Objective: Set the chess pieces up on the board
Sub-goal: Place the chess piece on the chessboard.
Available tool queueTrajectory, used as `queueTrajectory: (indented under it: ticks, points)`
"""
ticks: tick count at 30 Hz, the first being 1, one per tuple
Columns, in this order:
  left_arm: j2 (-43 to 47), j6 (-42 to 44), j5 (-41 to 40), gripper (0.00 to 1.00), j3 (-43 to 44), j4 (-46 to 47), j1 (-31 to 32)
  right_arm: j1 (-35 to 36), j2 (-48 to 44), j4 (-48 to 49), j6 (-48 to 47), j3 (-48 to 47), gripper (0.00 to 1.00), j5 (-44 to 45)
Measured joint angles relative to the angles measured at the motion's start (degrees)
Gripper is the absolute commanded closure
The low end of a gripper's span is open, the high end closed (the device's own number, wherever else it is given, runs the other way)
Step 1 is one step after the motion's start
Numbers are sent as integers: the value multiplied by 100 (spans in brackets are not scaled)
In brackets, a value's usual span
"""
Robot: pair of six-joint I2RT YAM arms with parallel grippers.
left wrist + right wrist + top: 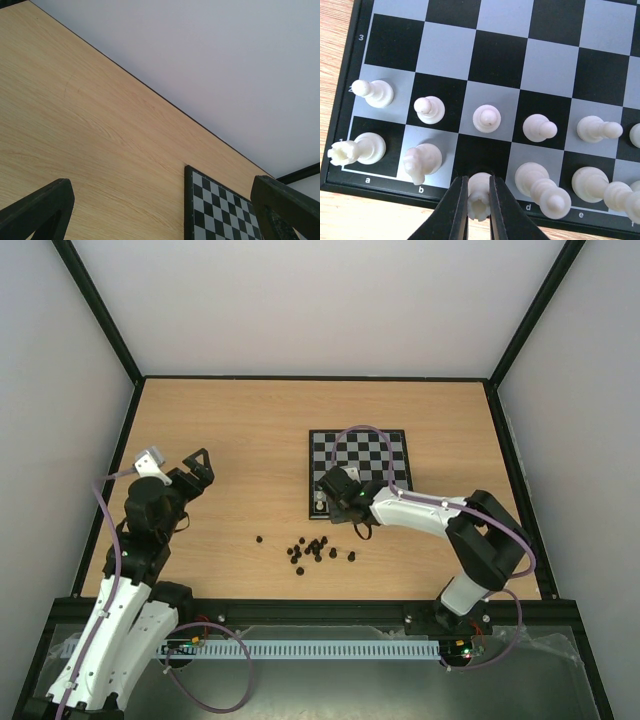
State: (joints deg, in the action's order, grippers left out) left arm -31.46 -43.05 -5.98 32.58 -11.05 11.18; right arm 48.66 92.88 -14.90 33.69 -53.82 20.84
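The bench [230, 440] carries the board [380, 455], and the right end effector [478, 182] hangs over the board's near edge. Its fingers are drawn in almost together, pinching one white piece [479, 197] by its head, on the back-row square directly beneath it. The left end effector [162, 200] is spread wide with nothing in it, well away from the board.

The chess pieces [487, 119] stand in two rows just ahead of and to either side of the right end effector. A scatter of black pieces [315, 548] lies on the bench just behind it.

These pieces look like hard, smooth plastic: very light, stiff, likely slippery and easy to topple. I'd say the slim neck below the head is the place to grip. Neighbours stand close, so the fingers have little room.

Printed along the border I can read "a", "b", "d", "e" and a "3". The letter under the fingers is hidden. I see no brand.
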Motion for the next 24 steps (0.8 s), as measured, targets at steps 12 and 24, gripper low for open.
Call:
queueTrajectory:
  ticks: [12, 24]
  points:
    - [35, 0, 0, 0, 0, -2, 0, -140, 142, 131, -2, 0, 90, -20]
    - [52, 0, 0, 1, 0, -2, 0, -179, 170, 236, -17, 0, 82, -63]
